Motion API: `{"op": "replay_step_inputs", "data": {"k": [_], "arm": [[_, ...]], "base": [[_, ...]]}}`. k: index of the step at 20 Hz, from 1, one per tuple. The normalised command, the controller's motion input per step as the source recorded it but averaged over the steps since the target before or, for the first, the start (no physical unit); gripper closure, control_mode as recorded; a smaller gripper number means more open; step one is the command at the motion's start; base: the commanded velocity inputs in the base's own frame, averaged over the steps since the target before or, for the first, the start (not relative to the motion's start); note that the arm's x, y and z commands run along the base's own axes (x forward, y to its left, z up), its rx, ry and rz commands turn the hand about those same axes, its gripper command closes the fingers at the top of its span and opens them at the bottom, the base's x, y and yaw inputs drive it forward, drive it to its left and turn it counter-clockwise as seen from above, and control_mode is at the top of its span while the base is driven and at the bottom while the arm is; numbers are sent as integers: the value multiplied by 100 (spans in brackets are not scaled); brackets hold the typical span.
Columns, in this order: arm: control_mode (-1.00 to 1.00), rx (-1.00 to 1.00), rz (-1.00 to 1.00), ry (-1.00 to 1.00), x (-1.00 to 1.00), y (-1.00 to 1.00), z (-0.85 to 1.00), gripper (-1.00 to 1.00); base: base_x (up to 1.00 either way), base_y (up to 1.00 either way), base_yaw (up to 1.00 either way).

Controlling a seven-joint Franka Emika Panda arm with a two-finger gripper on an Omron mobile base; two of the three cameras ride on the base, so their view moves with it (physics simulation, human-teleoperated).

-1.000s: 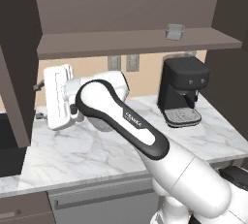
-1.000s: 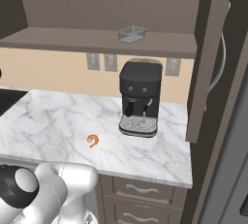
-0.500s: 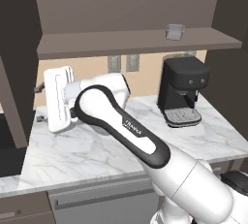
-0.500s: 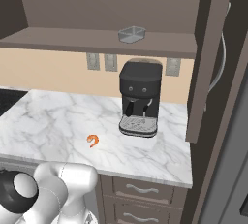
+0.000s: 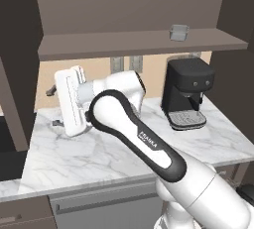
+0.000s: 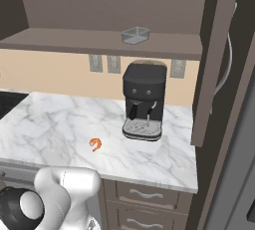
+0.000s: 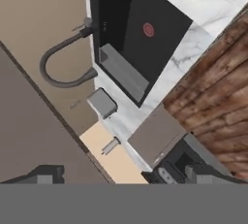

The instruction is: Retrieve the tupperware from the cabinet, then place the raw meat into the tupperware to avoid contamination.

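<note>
The tupperware [image 5: 178,31] [image 6: 135,35], a small grey translucent container, sits on the inner shelf of the open cabinet [image 5: 124,42] [image 6: 74,37], above the coffee machine. The raw meat [image 6: 95,144], a tiny orange curled piece, lies on the marble counter left of the machine. My gripper [image 5: 53,107] hangs at the counter's left end, pointing left, far below and left of the tupperware. It is open with nothing between its fingertips [image 7: 48,173].
A black coffee machine [image 5: 187,91] [image 6: 144,99] stands at the counter's back right. An open cabinet door [image 6: 209,64] juts out to its right. The hand view looks at a dark sink [image 7: 135,39] and a curved faucet [image 7: 58,58].
The arm's elbow and hand have shifted slightly over the counter's left end. The gripper stays open, and the tupperware and meat have not moved.
</note>
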Motion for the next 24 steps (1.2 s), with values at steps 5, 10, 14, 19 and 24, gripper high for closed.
{"op": "replay_step_inputs", "data": {"k": [5, 10, 14, 19, 24], "arm": [[-100, -17, 0, -18, -10, -27, 4, -100], [-100, -22, 0, -21, -7, -30, 1, -100], [-100, -24, 6, -21, 0, -40, 0, -100], [-100, -25, 8, -21, 0, -44, 5, -100], [-100, -30, 7, -17, 1, -25, 4, -100]], "base": [[0, 0, 0], [0, 0, 0], [0, 0, 0], [0, 0, 0], [0, 0, 0]]}}
